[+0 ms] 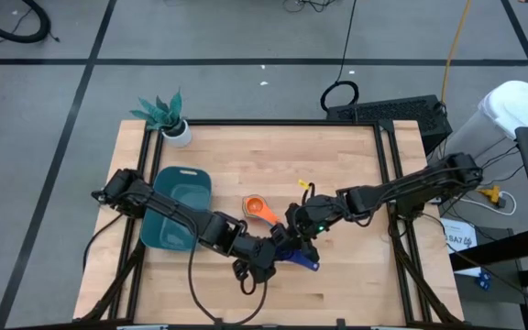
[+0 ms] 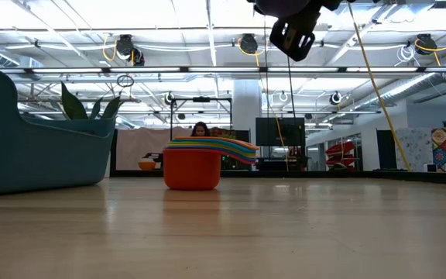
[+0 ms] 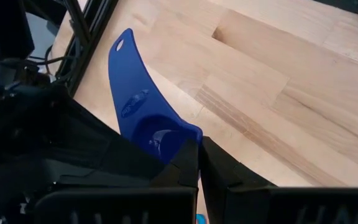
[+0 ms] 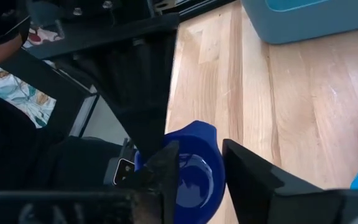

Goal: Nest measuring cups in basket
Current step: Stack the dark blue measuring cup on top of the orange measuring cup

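Note:
A dark blue measuring cup [image 1: 299,258] is held above the table near its front middle. My left gripper [image 1: 278,255] reaches it from the left, over the dark teal basket [image 1: 177,220], and is shut on it [image 3: 199,144]. My right gripper [image 1: 293,240] comes from the right and is open. Its two fingers stand on either side of the cup's bowl [image 4: 197,177]; I cannot tell whether they touch it. A nested stack of cups [image 1: 257,207], red at the bottom with coloured handles fanned out [image 2: 196,164], stands on the table right of the basket. My left gripper pinches the dark blue cup's bowl wall [image 3: 188,138] between its two fingers, on the side away from the handle. The fingers come slanting from the table's left and lie along the cup. The handle [image 3: 124,68] sticks out past the fingertips, and the cup is clear of the table.
A small white pot with a teal plant [image 1: 174,126] stands at the far left corner. The basket's wall [image 2: 37,143] fills the left of the low view. Bare wood lies right of the arms and along the front edge [image 1: 356,284].

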